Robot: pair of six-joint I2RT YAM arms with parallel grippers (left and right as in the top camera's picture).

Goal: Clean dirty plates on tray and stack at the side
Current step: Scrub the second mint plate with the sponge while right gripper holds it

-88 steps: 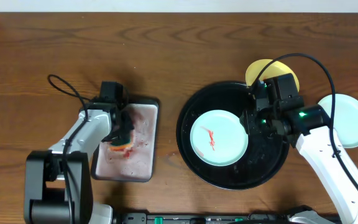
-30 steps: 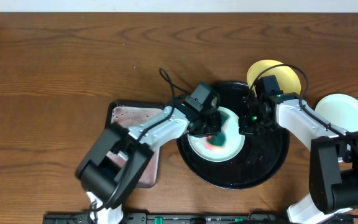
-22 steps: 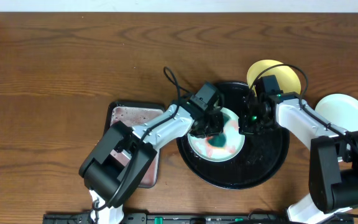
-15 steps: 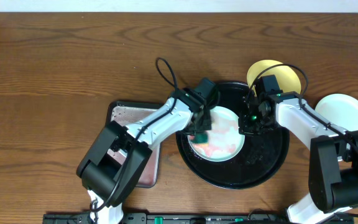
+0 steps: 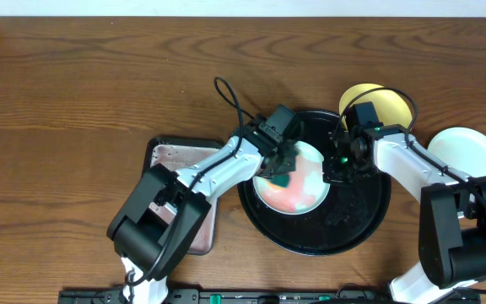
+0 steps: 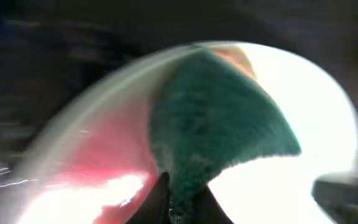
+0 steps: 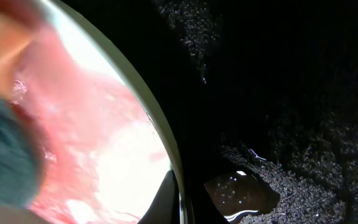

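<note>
A pale plate smeared pink with sauce lies in the black tray. My left gripper is shut on the green sponge and presses it on the plate's left side; the sponge fills the left wrist view over the red-smeared plate. My right gripper is shut on the plate's right rim, one finger over the rim and one under it. A yellow plate and a clean pale plate lie on the wood right of the tray.
A silvery rectangular pan with sauce stains sits left of the tray, partly under my left arm. The left arm's cable loops above the tray's left edge. Bare wood-grain tabletop spreads at the back and left.
My left gripper came from the pan to the tray with the sponge and has rubbed across the plate, spreading the red smear into a pink film. My right gripper closed in on the rim.
</note>
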